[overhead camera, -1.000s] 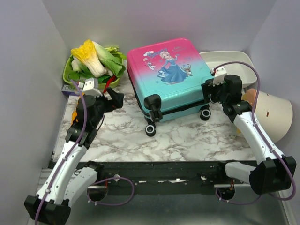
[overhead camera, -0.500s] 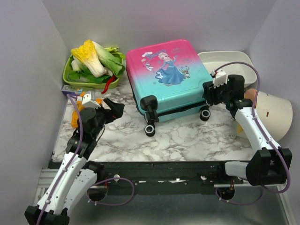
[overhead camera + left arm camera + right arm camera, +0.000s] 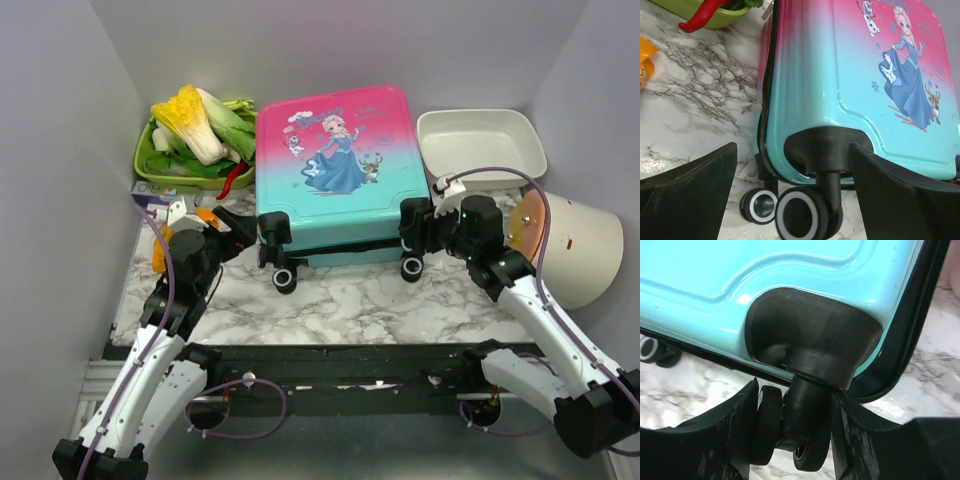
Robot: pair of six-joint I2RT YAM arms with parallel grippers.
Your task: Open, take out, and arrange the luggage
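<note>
Your luggage (image 3: 330,160) lies flat on the marble worktop (image 3: 370,300), between the green basket (image 3: 142,158) of vegetables and the white tray (image 3: 480,145). It is print side up: pink at the far end fading to teal at the near end, with a cartoon princess in a blue dress, black zipper trim, and black wheels facing the arms. Its lower shell is hidden under the upper one, and from these views you cannot tell whether the zipper is done up. The left gripper (image 3: 792,150) has its fingers (image 3: 695,192) spread wide on either side of the near-left wheel (image 3: 800,217), clear of it and holding nothing. The right gripper (image 3: 792,400) has its fingers (image 3: 735,440) clamped on the near-right wheel (image 3: 767,425), pressing the caster from both sides.
</note>
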